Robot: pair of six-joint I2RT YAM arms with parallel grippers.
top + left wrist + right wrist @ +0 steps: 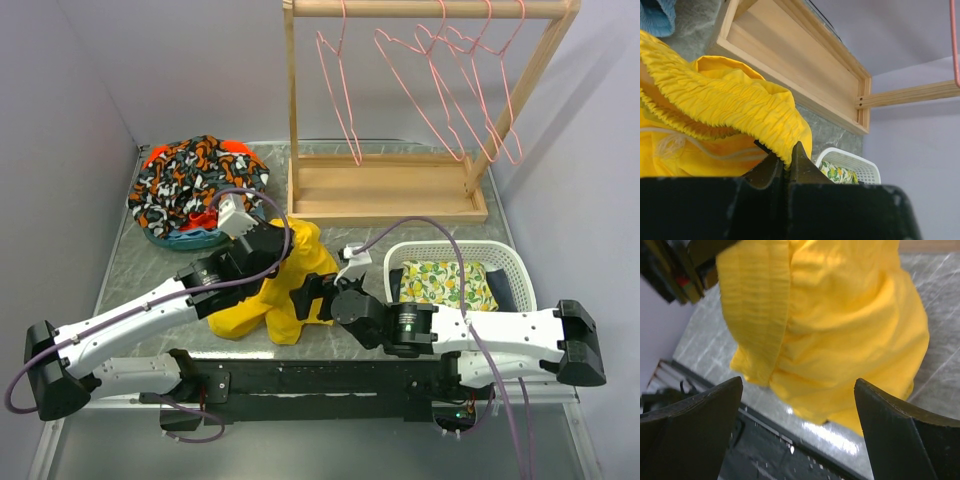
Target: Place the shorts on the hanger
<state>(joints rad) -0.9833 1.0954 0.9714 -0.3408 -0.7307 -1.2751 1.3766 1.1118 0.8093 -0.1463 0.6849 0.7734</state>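
Shorts (285, 290) in hand, hanger (436, 120) untouched

Left fingers (771, 172) pinch the yellow waistband above the worktop (140, 275); right fingers (695, 415) gape wide beside the drooping cloth. The hanger waits on its wooden rack (385, 190), and the hanging itself looks wholly undone.

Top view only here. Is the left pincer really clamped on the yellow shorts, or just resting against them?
Observer: The left wrist view shows the left pincer shut on the shorts at their gathered waist edge.
Operator: And the right pincer?
Observer: The right wrist view shows it wide open, the shorts hanging ahead of its fingers, nothing clamped.
Operator: Is the drawstring visible?
Observer: Yes, it shows pale, running just below that gathered edge in the left wrist view.
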